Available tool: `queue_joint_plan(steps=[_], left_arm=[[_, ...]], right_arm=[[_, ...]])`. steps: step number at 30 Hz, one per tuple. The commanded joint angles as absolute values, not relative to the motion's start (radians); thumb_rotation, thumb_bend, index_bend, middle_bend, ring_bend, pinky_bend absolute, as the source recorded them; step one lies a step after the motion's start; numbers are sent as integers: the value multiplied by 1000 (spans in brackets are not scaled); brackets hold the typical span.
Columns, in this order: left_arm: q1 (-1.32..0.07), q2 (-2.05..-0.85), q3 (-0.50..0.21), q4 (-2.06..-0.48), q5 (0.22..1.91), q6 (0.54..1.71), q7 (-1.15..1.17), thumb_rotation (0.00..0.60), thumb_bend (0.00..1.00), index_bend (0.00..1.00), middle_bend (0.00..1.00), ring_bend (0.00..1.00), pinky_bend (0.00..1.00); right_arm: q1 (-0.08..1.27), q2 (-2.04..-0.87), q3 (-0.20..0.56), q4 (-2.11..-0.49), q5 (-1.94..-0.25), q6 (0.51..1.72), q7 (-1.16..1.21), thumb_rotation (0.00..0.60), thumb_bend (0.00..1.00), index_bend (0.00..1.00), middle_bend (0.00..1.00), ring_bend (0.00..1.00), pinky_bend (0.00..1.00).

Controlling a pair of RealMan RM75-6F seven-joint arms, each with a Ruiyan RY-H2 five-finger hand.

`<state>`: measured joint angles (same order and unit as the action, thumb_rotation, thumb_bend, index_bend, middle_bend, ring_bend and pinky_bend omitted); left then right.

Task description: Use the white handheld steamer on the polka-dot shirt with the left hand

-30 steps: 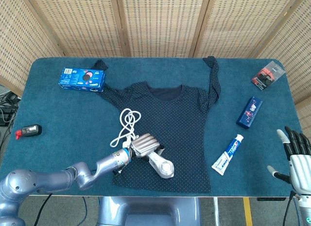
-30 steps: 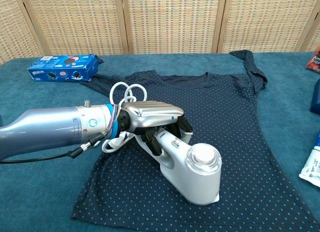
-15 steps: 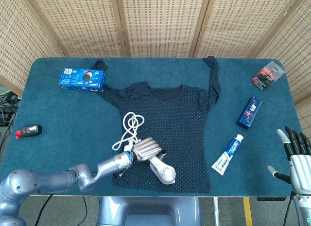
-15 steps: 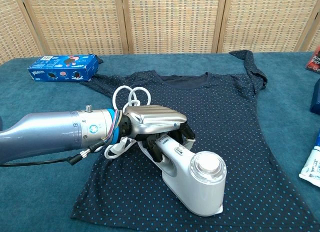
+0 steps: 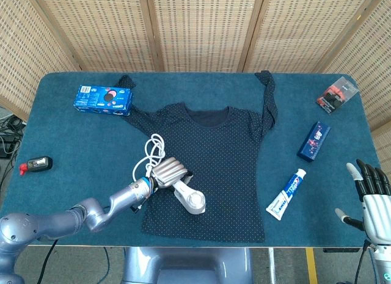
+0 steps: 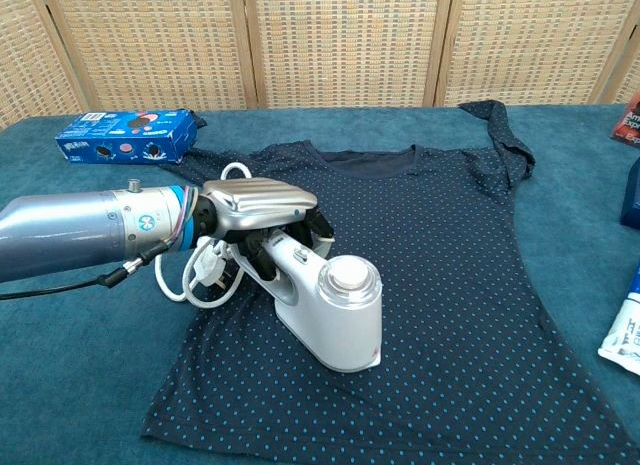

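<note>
Head view: left hand (image 5: 170,171) wrapped around the handle of the white handheld steamer (image 5: 188,197), head of the steamer lying on the lower left part of the polka-dot shirt (image 5: 220,156), which is spread flat on the table (image 5: 61,131), probably so the steam face can run over the fabric. White cord (image 5: 148,159) loops just beside the hand, partly on the shirt's left edge. Right hand (image 5: 371,192) at the table's right edge, fingers apart, holding nothing, well apart from the shirt. Around the shirt: blue cookie box (image 5: 104,100) top left, closed, contents not visible; toothpaste tube (image 5: 286,193) and dark blue box (image 5: 314,140) to the right, closed too; red-black packet (image 5: 336,94) top right; small black-red item (image 5: 36,164) far left.

Chest view: left hand (image 6: 262,207) clenched over the steamer (image 6: 330,310) handle, steamer body resting on the shirt (image 6: 450,245), round cap facing up. Cord (image 6: 205,275) bunched under the wrist. Cookie box (image 6: 125,135) behind. Right hand not seen here. Judging by this, steaming is in progress on the left side, the rest of the shirt likely not covered yet
</note>
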<state>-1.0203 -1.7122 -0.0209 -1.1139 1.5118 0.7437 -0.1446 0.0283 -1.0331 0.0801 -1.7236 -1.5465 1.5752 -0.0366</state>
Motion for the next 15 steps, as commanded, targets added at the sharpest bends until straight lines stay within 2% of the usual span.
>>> queue_joint_plan(steps=[1, 15], left_arm=[[-1012, -1700, -16, -1099, 1513, 750, -149, 600, 666, 935, 764, 716, 801], [-988, -1664, 13, -1128, 1545, 778, -199, 600, 665, 936, 765, 716, 801]], right_arm=[[29, -1034, 80, -1724, -1546, 1574, -38, 600, 0, 0, 0, 0, 0], [29, -1035, 77, -1728, -1550, 1573, -46, 600, 0, 0, 0, 0, 0]])
